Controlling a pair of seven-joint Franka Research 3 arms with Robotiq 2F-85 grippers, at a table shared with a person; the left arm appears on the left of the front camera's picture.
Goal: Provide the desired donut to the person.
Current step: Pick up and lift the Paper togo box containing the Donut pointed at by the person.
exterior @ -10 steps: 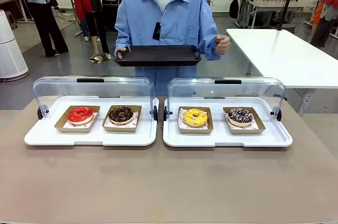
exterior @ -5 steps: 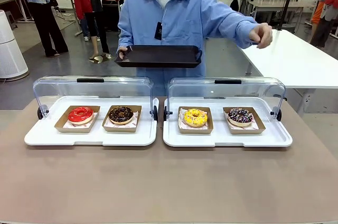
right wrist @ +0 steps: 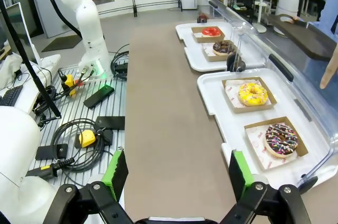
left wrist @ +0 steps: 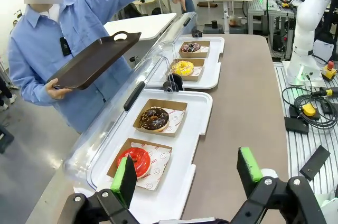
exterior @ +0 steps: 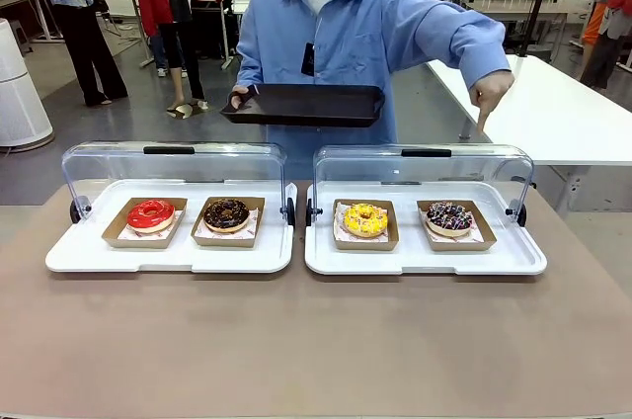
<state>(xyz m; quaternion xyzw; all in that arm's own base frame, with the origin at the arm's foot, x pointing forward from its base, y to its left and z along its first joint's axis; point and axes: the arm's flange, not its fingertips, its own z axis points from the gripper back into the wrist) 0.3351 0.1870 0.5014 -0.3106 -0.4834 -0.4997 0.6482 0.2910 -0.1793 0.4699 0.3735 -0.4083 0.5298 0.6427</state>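
Across the surface [exterior: 316, 340], person's hand [exterior: 491, 93] points down over sprinkled donut [exterior: 449, 217]; L claw [left wrist: 187, 166] & R claw [right wrist: 177, 166] spread, empty.

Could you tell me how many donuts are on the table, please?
4: red-glazed donut and chocolate donut on the left tray; yellow donut and dark sprinkled donut on the right tray. None seems hidden.

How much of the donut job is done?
Just starting. Done: nothing; all four donuts sit in their boxes. Happening: the person's hand points down, seemingly at the sprinkled donut, black tray ready. To do: the left pincer and right pincer, open and empty, haven't picked it up or delivered it.
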